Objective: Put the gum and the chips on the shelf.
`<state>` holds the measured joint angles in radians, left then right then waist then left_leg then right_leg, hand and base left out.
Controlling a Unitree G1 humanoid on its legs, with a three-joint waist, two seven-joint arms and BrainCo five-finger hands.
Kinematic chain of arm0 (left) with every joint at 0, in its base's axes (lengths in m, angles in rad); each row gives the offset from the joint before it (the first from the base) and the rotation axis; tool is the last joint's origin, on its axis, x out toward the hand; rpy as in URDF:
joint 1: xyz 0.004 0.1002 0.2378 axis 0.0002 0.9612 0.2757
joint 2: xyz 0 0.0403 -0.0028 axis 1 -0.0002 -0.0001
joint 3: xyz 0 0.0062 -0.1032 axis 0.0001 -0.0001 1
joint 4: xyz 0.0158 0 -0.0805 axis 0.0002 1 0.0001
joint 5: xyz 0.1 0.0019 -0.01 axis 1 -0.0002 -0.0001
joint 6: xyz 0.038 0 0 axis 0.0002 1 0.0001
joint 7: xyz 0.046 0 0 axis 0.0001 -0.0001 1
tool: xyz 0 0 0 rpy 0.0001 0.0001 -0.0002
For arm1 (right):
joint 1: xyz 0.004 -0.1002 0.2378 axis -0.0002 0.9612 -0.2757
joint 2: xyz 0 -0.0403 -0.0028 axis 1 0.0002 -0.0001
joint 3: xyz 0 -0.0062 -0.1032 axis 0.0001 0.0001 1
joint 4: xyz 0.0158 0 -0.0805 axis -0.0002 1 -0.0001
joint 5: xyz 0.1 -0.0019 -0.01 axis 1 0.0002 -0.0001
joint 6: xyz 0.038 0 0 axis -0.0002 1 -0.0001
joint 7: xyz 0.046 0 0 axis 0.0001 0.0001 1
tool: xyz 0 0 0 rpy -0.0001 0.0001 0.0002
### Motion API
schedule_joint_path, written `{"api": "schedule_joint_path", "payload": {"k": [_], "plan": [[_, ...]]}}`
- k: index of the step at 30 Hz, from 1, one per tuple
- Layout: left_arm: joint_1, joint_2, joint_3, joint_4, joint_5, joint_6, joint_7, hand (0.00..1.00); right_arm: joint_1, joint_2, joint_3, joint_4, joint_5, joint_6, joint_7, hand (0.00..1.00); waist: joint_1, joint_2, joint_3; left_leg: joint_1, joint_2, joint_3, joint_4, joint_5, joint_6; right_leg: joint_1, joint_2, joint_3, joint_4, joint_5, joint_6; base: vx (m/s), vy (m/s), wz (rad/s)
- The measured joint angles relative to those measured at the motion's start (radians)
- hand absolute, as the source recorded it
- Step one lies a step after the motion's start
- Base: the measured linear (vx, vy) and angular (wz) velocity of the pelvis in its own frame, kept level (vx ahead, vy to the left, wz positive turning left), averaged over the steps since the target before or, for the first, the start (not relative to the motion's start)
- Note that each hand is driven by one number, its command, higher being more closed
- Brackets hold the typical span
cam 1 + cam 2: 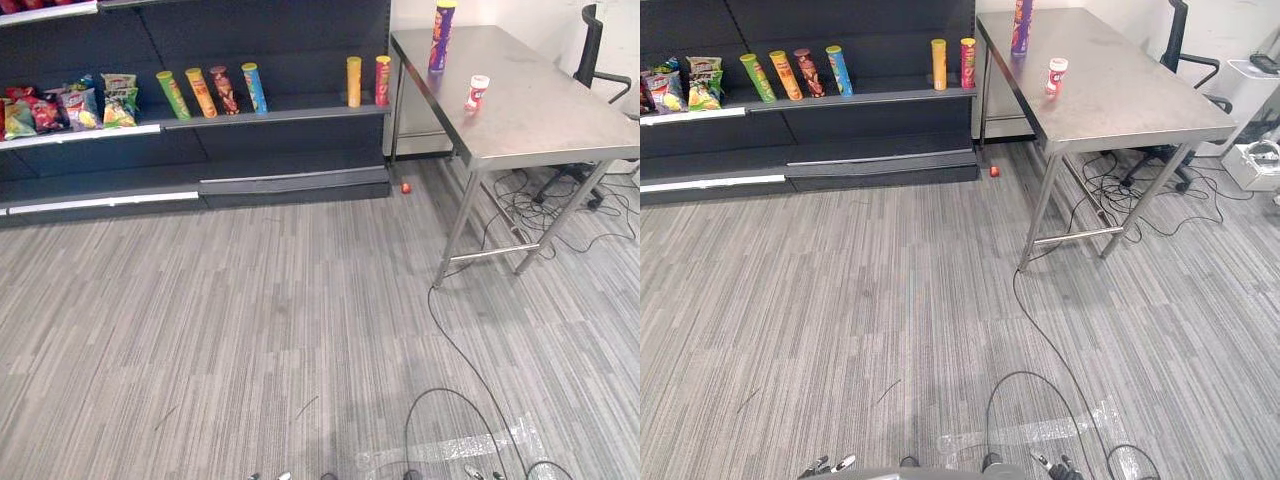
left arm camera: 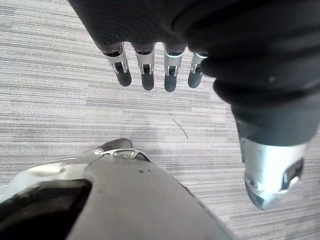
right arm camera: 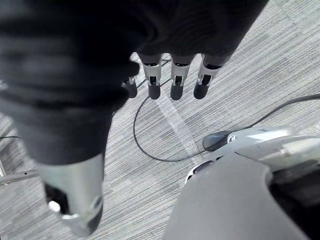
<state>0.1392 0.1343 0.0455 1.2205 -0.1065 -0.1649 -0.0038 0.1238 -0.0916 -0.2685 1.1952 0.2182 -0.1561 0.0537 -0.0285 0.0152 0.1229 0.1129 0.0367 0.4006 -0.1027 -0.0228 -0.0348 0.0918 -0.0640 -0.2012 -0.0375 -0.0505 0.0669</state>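
A small white gum bottle [image 1: 477, 92] with a red label stands near the middle of the steel table [image 1: 540, 120] at the right. A tall purple chips can [image 1: 442, 35] stands at the table's far left corner. The dark shelf [image 1: 270, 115] runs along the back wall, left of the table. My left hand [image 2: 146, 62] hangs over the grey carpet with straight fingers and holds nothing. My right hand [image 3: 176, 75] hangs the same way, open and empty, far from the table.
Several chip cans [image 1: 228, 90] stand on the shelf, with snack bags [image 1: 75, 105] further left. A small red thing [image 1: 406, 187] lies on the floor by the shelf's end. Cables [image 1: 545, 215] lie under the table; an office chair [image 1: 593, 50] stands behind it.
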Motion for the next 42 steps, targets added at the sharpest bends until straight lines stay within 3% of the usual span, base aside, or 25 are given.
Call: {"api": "schedule_joint_path", "payload": {"k": [12, 16, 21, 22, 23, 24, 25, 27, 29, 31, 33, 35, 36, 37, 38, 39, 42], "plan": [[-0.009, 0.001, -0.003, 0.005, 0.000, 0.000, 0.000, 0.00, -0.002, -0.010, 0.022, -0.002, -0.005, -0.001, 0.000, 0.00, -0.001, 0.001, 0.004, 0.001, 0.002, 0.000, 0.000, 0.001, 0.000, -0.008, -0.002, -0.007, 0.016, -0.002, -0.001, -0.02, -0.012, 0.01], [-0.026, 0.010, -0.040, 0.000, -0.008, 0.000, 0.004, 0.00, -0.033, -0.020, 0.041, -0.026, 0.002, -0.017, -0.001, 0.00, -0.004, 0.004, 0.026, -0.046, -0.002, 0.003, 0.000, 0.006, -0.001, -0.126, -0.020, 0.010, 0.164, -0.057, -0.008, -0.05, 0.010, -0.07], [-0.034, 0.008, -0.030, -0.003, -0.062, 0.000, 0.011, 0.00, -0.052, -0.017, 0.042, -0.043, 0.087, -0.032, 0.006, 0.00, -0.013, 0.003, 0.062, -0.059, -0.005, 0.018, 0.024, -0.001, -0.014, -0.169, -0.039, 0.021, 0.247, -0.112, -0.017, 0.02, -0.010, 0.00], [-0.035, 0.014, -0.012, -0.018, -0.088, -0.002, 0.009, 0.00, -0.062, -0.011, 0.047, -0.044, 0.102, -0.033, 0.018, 0.00, -0.006, -0.013, 0.075, -0.121, 0.011, 0.026, 0.166, -0.048, -0.034, -0.188, -0.059, 0.023, 0.288, -0.135, -0.026, 0.04, -0.048, 0.08], [-0.037, 0.018, -0.004, -0.030, -0.093, -0.002, 0.008, 0.00, -0.066, -0.010, 0.054, -0.046, 0.111, -0.034, 0.022, 0.00, -0.010, -0.021, 0.081, -0.168, 0.027, 0.035, 0.266, -0.067, -0.036, -0.198, -0.067, 0.022, 0.305, -0.149, -0.026, 0.02, -0.105, 0.28], [-0.040, 0.020, 0.007, -0.051, -0.124, -0.009, 0.006, 0.00, -0.067, -0.013, 0.074, -0.048, 0.119, -0.037, 0.025, 0.00, -0.016, -0.027, 0.098, -0.264, 0.072, 0.050, 0.470, -0.084, -0.021, -0.198, -0.076, 0.005, 0.325, -0.157, -0.026, 0.01, -0.100, 0.44], [-0.043, 0.015, 0.026, -0.067, -0.158, -0.012, 0.000, 0.00, -0.065, -0.024, 0.089, -0.050, 0.136, -0.044, 0.030, 0.00, -0.017, -0.019, 0.123, -0.323, 0.119, 0.049, 0.626, -0.083, -0.017, -0.178, -0.075, -0.015, 0.341, -0.170, -0.029, 0.01, -0.078, 0.44], [-0.051, 0.010, 0.041, -0.070, -0.213, -0.019, -0.005, 0.00, -0.062, -0.030, 0.089, -0.052, 0.139, -0.048, 0.036, 0.00, -0.015, -0.018, 0.152, -0.378, 0.154, 0.010, 0.772, -0.090, -0.020, -0.148, -0.080, -0.034, 0.367, -0.208, -0.039, 0.04, 0.020, 0.33], [-0.053, -0.002, 0.037, -0.069, -0.245, -0.022, -0.005, 0.00, -0.069, -0.049, 0.088, -0.055, 0.147, -0.055, 0.037, 0.00, -0.013, 0.005, 0.156, -0.409, 0.159, -0.022, 0.732, -0.136, -0.021, -0.141, -0.090, -0.036, 0.376, -0.226, -0.031, 0.10, 0.096, 0.15], [-0.055, -0.002, 0.038, -0.069, -0.245, -0.025, -0.009, 0.00, -0.086, -0.054, 0.088, -0.055, 0.148, -0.056, 0.036, 0.00, -0.016, 0.007, 0.160, -0.432, 0.148, -0.039, 0.641, -0.131, -0.021, -0.142, -0.114, -0.026, 0.375, -0.233, -0.020, 0.13, 0.126, 0.00], [-0.054, -0.009, 0.038, -0.069, -0.245, -0.033, -0.009, 0.00, -0.108, -0.055, 0.095, -0.063, 0.153, -0.066, 0.030, 0.00, -0.017, 0.017, 0.160, -0.443, 0.147, -0.092, 0.339, -0.039, -0.044, -0.159, -0.141, 0.004, 0.371, -0.248, 0.004, 0.21, 0.244, -0.26], [-0.054, -0.017, 0.031, -0.067, -0.245, -0.033, -0.006, 0.00, -0.122, -0.060, 0.112, -0.067, 0.153, -0.069, 0.024, 0.00, -0.019, 0.044, 0.166, -0.457, 0.187, -0.116, 0.224, -0.014, -0.064, -0.159, -0.139, 0.036, 0.371, -0.266, 0.037, 0.34, 0.407, -0.46], [-0.056, -0.017, 0.027, -0.067, -0.245, -0.033, -0.005, 0.00, -0.122, -0.061, 0.119, -0.069, 0.153, -0.069, 0.020, 0.00, -0.020, 0.047, 0.168, -0.460, 0.199, -0.093, 0.257, 0.073, -0.074, -0.148, -0.149, 0.073, 0.359, -0.279, 0.058, 0.37, 0.422, -0.48], [-0.052, -0.020, 0.026, -0.067, -0.245, -0.033, -0.005, 0.00, -0.122, -0.060, 0.118, -0.070, 0.153, -0.069, 0.020, 0.00, -0.018, 0.048, 0.167, -0.457, 0.191, -0.080, 0.277, 0.097, -0.060, -0.136, -0.160, 0.094, 0.331, -0.280, 0.060, 0.43, 0.445, -0.43], [-0.056, -0.011, 0.027, -0.069, -0.245, -0.040, -0.004, 0.00, -0.123, -0.045, 0.117, -0.068, 0.153, -0.068, 0.022, 0.00, -0.018, 0.032, 0.161, -0.474, 0.165, -0.066, 0.343, 0.050, -0.024, -0.101, -0.181, 0.117, 0.265, -0.267, 0.052, 0.46, 0.351, -0.31], [-0.059, -0.003, 0.030, -0.073, -0.245, -0.051, -0.001, 0.00, -0.123, -0.026, 0.117, -0.068, 0.153, -0.067, 0.022, 0.00, -0.019, 0.015, 0.152, -0.498, 0.146, -0.050, 0.403, -0.013, -0.012, -0.087, -0.205, 0.144, 0.222, -0.200, 0.065, 0.55, 0.423, -0.22], [-0.067, 0.011, 0.019, -0.073, -0.242, -0.052, 0.002, 0.00, -0.125, -0.005, 0.111, -0.068, 0.152, -0.065, 0.022, 0.00, -0.018, -0.006, 0.137, -0.495, 0.106, 0.007, 0.461, -0.047, 0.024, -0.091, -0.266, 0.194, 0.190, -0.069, 0.117, 0.42, 0.309, -0.21]]}}
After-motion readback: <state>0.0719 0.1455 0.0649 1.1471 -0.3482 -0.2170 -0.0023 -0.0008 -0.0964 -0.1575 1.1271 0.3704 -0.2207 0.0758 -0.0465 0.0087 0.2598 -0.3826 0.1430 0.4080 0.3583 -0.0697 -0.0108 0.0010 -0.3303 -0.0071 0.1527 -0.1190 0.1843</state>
